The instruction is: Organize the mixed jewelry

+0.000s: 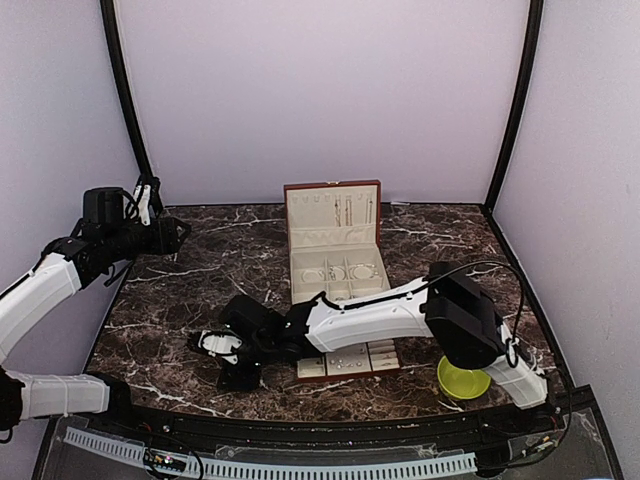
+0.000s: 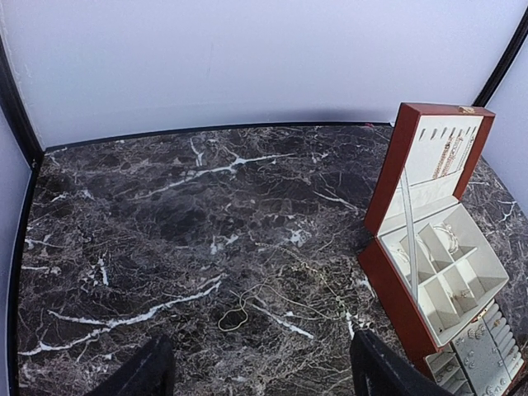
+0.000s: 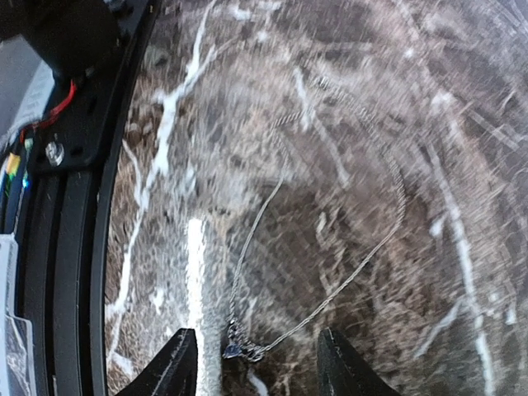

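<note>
Silvery against dark marble: thin chain loop (image 3: 243, 350) lying slack on the tabletop (image 3: 462, 124), clasp end nearest the right hand (image 3: 256, 367). Spread wide, that hand, one black fingertip (image 3: 173, 371) on either side of the clasp and nothing pinched; fairly sharp in the wrist view, but perhaps just touching the chain, perhaps just clear of it. Held low over the near left part of the tabletop, arm (image 1: 370, 315) stretched across from the right, in front of the reddish-brown box (image 1: 333, 186). Lid up, cream lining showing, compartment tray (image 1: 345, 365) just in front of it and partly hidden under that arm, yellow-green bowl (image 1: 462, 380) near the right corner, well apart from the chain. Left hand (image 2: 260, 375) up at the far left, likewise spread, gripping nothing and touching nothing, looking down on the same chain loop from well apart.
</note>
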Robot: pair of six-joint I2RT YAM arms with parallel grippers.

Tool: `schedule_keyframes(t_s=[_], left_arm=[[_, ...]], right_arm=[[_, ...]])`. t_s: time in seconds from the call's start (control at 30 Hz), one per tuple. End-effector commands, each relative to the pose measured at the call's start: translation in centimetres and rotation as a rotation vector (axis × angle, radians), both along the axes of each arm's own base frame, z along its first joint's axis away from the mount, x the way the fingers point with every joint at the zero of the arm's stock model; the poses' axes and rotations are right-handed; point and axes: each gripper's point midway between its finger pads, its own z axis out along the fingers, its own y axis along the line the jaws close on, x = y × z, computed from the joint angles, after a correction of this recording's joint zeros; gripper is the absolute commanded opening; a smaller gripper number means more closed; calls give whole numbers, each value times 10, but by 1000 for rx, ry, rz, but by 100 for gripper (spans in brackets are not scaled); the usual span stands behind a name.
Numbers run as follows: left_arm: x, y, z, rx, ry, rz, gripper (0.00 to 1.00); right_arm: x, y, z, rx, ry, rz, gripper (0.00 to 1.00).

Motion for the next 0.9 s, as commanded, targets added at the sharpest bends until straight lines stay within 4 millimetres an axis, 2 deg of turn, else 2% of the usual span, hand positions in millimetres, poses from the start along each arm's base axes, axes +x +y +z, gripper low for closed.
schedule_keyframes(t_s=[0.0,0.4,0.63,0.87], left_arm=[[-1,1,3,7,-25,-4,75],[-1,2,5,6,-32,-3,75],[-2,2,6,6,-36,-1,75],[-2,2,6,3,-38,-3,75]], right_arm=[[-13,3,-9,-34,-23,45,51],[-11,4,-27,-83,-58,22,47],[6,-2,-37,-130,-142,-58,30],[26,-19,-37,-154,-228,-159,15]])
